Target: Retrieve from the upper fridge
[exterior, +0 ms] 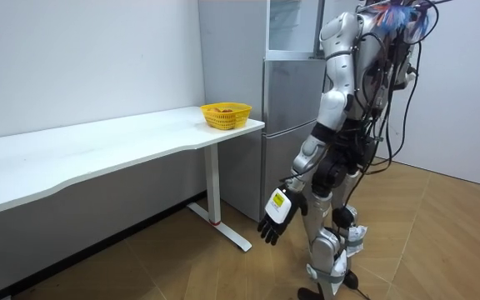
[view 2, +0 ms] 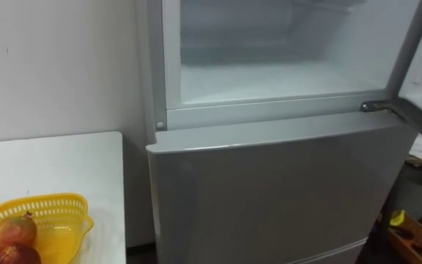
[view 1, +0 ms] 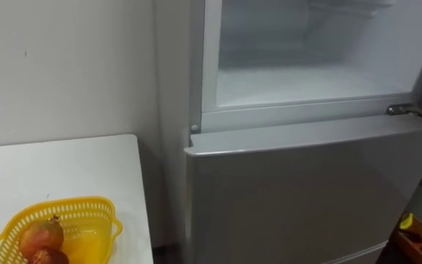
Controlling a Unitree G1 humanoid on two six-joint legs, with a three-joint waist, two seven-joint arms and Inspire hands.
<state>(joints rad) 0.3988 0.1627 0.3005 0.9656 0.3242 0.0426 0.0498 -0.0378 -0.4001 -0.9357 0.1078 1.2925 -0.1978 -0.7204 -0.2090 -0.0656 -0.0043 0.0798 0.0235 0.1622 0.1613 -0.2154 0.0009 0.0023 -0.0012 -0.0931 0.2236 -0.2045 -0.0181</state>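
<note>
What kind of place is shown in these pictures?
Probably a plain test room set up like a kitchen corner: a silver fridge with its upper compartment open stands against a bare white wall, beside a white table carrying a yellow basket of fruit.

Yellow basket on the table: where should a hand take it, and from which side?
Take the yellow basket by its flared rim at the corner nearest the fridge, probably coming from that side: the fruit lies toward the other end, so the rim there is bare.
</note>
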